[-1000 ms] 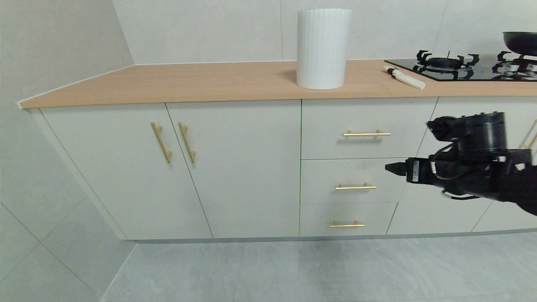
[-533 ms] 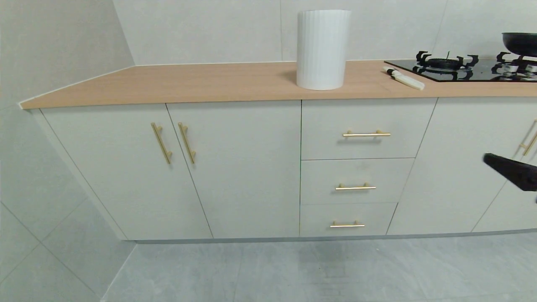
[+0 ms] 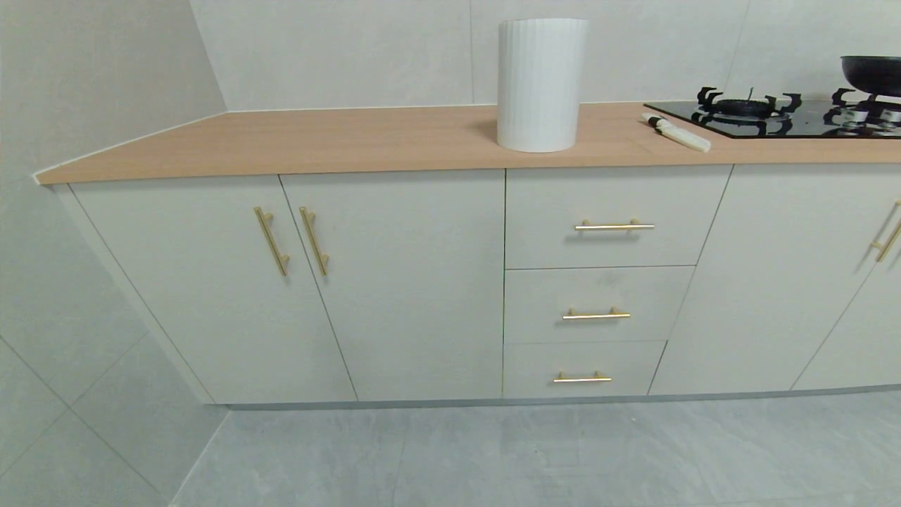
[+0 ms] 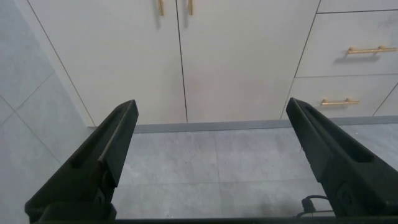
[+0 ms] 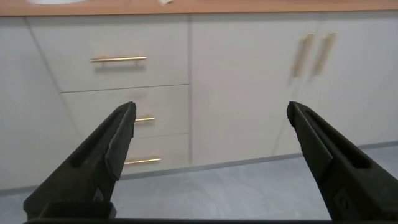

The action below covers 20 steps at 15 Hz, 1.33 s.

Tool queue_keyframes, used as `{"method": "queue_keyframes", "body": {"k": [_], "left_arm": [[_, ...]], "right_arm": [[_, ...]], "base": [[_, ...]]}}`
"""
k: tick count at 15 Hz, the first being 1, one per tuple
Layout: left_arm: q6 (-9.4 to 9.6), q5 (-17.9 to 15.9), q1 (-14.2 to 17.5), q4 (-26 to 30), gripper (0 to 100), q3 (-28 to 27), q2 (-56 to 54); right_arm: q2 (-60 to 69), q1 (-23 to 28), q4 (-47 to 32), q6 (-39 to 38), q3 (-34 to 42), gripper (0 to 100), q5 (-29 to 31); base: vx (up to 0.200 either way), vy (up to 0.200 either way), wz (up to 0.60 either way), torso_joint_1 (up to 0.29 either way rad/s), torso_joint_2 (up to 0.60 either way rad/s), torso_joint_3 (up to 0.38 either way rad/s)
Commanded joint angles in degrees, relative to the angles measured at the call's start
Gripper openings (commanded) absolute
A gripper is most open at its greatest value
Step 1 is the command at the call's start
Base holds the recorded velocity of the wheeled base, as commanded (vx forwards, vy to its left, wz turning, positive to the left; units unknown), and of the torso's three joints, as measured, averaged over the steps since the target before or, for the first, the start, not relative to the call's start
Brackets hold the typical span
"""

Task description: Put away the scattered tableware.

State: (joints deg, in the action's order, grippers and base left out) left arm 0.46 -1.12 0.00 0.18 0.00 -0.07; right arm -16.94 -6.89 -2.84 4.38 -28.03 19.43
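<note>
Now: both grippers spread and empty, knife on the counter

You find the knife lying flat on the wooden countertop, just beside the near left corner of the black hob. It is well apart from the tall white ribbed container, which stands upright to its left. A dark pan sits on the hob's right-hand burner.

Under the counter you have three drawers stacked one above another, all shut, each with a gold bar handle. To their left are the double doors, also shut.

Your left gripper has its fingers spread wide with nothing between them. It hangs low over the grey floor, facing the foot of the double doors. Your right gripper is spread the same way and holds nothing. It faces the cabinet front, with the drawers on one side and a pair of handled doors on the other.
</note>
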Motion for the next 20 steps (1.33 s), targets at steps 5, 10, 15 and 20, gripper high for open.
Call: {"method": "queue_keyframes", "body": {"k": [5, 10, 15, 20], "left_arm": [[-0.02, -0.02, 0.0, -0.01, 100, 0.0, 0.07], [-0.02, -0.02, 0.0, -0.01, 100, 0.0, 0.07], [-0.02, -0.02, 0.0, -0.01, 100, 0.0, 0.07], [-0.02, -0.02, 0.0, -0.01, 100, 0.0, 0.07]], "right_arm": [[16.94, 6.54, -8.06, 0.81, 0.96, 100, -3.96], [16.94, 6.54, -4.45, -6.4, 14.14, 100, -14.51], [16.94, 6.54, 3.98, -4.9, 25.83, 100, -17.23], [16.94, 6.54, 2.4, -4.38, 27.94, 100, -19.26]], "base": [[0.0, 0.0, 0.0, 0.0, 0.0, 0.0], [0.0, 0.0, 0.0, 0.0, 0.0, 0.0], [0.0, 0.0, 0.0, 0.0, 0.0, 0.0], [0.0, 0.0, 0.0, 0.0, 0.0, 0.0]]}}
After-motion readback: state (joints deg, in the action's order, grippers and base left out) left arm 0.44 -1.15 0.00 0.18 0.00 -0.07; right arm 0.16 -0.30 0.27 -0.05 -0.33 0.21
